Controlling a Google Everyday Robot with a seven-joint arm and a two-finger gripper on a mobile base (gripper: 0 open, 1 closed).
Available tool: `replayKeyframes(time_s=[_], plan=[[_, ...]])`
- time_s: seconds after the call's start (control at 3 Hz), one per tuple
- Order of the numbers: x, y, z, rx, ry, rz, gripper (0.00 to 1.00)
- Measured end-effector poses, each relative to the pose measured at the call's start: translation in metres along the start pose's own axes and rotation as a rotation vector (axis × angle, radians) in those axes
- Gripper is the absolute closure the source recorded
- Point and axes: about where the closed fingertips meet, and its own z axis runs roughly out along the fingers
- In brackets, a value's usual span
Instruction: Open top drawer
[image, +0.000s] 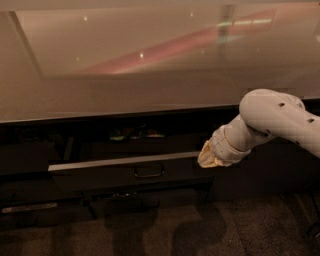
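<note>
Since top drawer stands partway out below table edge, pale rim and loop handle showing, task looks mostly done. Gripper at rim's right end, touching or just beside; cannot tell whether it grips anything. Left: perhaps further pull, then withdrawal.

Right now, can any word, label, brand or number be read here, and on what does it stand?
No text can be read anywhere in this view.
The top drawer, partly open: plain dark front, no label.
The countertop: only light reflections, no writing.
The small items behind the drawer's rim: too blurred to read.
The gripper, at the drawer's right end: no visible marking.
</note>
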Motion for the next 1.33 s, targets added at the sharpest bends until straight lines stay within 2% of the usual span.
replayKeyframes(time_s=[0.33, 0.67, 1.0, 1.33], plan=[[-0.010, -0.008, -0.028, 0.041, -0.001, -0.010, 1.00], [0.001, -0.019, -0.030, 0.042, -0.008, 0.021, 1.00], [0.001, -0.019, -0.030, 0.042, -0.008, 0.022, 1.00], [0.022, -0.026, -0.016, 0.006, -0.009, 0.074, 1.00]])
